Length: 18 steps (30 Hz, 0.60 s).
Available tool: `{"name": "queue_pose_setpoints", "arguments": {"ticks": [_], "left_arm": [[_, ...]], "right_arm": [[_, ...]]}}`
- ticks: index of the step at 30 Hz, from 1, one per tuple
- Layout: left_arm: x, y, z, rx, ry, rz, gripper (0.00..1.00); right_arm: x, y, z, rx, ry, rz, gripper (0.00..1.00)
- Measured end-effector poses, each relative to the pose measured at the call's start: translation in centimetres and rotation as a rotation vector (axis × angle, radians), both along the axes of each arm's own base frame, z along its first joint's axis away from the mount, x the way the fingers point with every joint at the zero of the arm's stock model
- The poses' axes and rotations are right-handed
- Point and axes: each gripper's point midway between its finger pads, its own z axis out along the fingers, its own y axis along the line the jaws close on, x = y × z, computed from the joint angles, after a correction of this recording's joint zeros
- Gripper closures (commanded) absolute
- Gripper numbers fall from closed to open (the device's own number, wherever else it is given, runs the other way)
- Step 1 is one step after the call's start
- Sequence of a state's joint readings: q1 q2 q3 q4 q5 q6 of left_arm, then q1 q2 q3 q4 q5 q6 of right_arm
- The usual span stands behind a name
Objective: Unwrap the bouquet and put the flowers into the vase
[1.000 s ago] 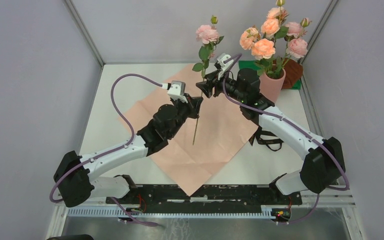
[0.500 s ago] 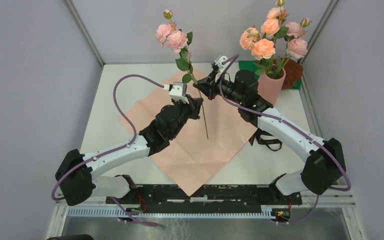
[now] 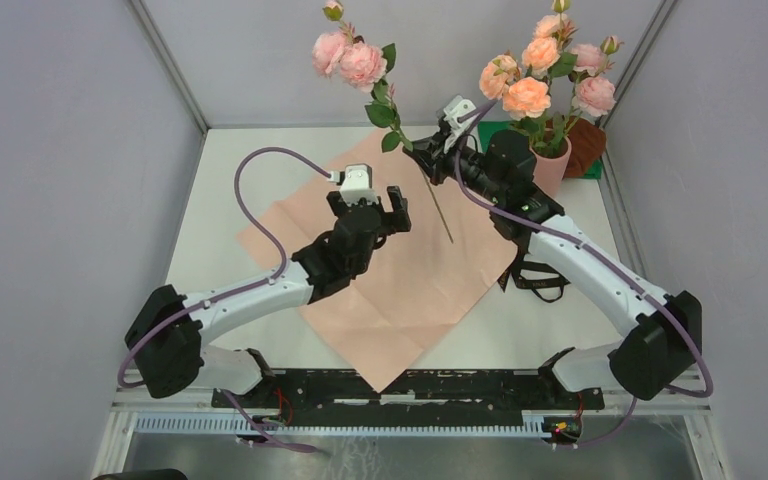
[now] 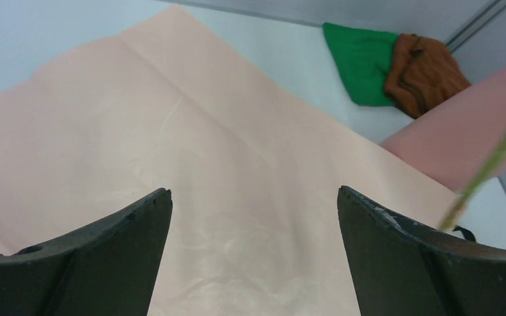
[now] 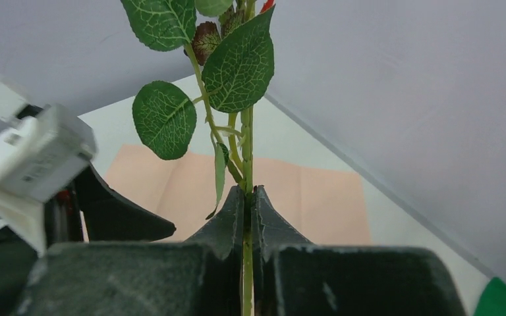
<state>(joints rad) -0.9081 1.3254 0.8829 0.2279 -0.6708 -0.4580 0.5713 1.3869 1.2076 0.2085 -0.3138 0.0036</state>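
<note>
Right gripper [image 5: 247,201]: clenched on one flower [image 3: 358,62] by its stem, tilted above the paper [image 3: 400,300]. Left gripper [image 3: 371,207]: released, jaws wide, over the paper. Vase [image 3: 548,168]: upright, far right, holding other blooms [image 3: 535,75].

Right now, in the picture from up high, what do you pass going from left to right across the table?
Left tool, open → right tool, pinching a flower → vase → brown bundle. The pink paper stretches under several of them, so I left it out.
</note>
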Motion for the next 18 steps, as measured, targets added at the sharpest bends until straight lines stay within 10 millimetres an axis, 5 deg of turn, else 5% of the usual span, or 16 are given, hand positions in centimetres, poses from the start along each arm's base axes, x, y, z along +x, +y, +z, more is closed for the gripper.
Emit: {"name": "queue_pose_setpoints", "arguments": {"ticks": [8, 14, 18], "left_arm": [[1.0, 0.1, -5.1, 0.080, 0.127, 0.062, 0.00], [2.2, 0.8, -6.5, 0.025, 0.174, 0.053, 0.00], [3.2, 2.2, -7.6, -0.029, 0.209, 0.061, 0.01]], "right_arm": [[-3.2, -3.3, 8.7, 0.031, -0.238, -0.051, 1.00], [-7.4, -9.4, 16.7, 0.085, -0.467, -0.218, 1.00], [-9.1, -13.1, 19.7, 0.099, -0.559, -0.355, 1.00]]}}
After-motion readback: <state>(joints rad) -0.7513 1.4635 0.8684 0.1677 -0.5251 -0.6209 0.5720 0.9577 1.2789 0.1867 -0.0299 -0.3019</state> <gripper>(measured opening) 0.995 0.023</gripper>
